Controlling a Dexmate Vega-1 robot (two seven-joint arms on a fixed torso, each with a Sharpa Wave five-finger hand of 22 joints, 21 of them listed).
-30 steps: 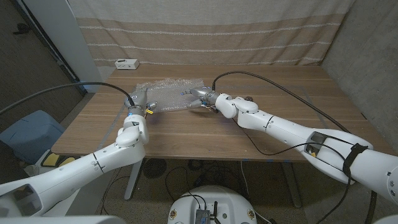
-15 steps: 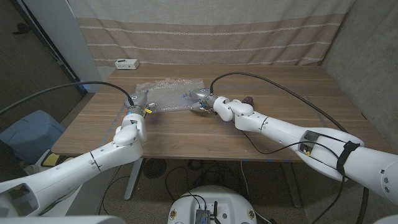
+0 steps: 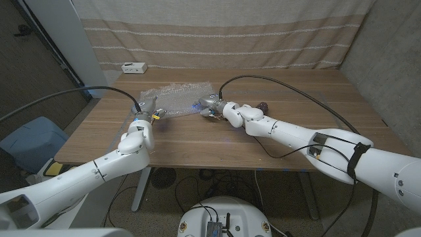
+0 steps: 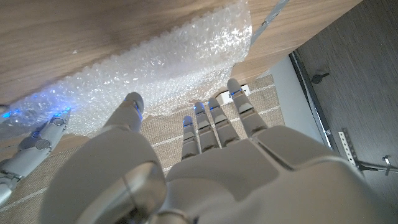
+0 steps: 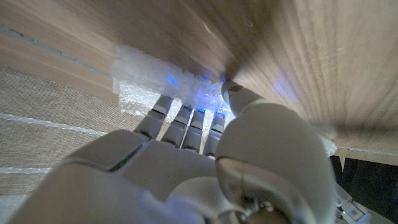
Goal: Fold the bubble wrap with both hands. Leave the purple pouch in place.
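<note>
- The wooden table carries bare board across its near half and right side.
- The bubble wrap lies on the far-left part of the table, its far edge close to the table's back edge, between the 2 hands.
- The left hand sits at the wrap's left edge; in the left wrist view its fingers are extended and apart, tips at the sheet's edge, and whether they grip it cannot be told.
- The right hand is at the wrap's right edge, fingers reaching onto the sheet; a firm hold cannot be told.
- The purple pouch lies just beside the right arm.
- A small white box sits at the far-left corner.
</note>
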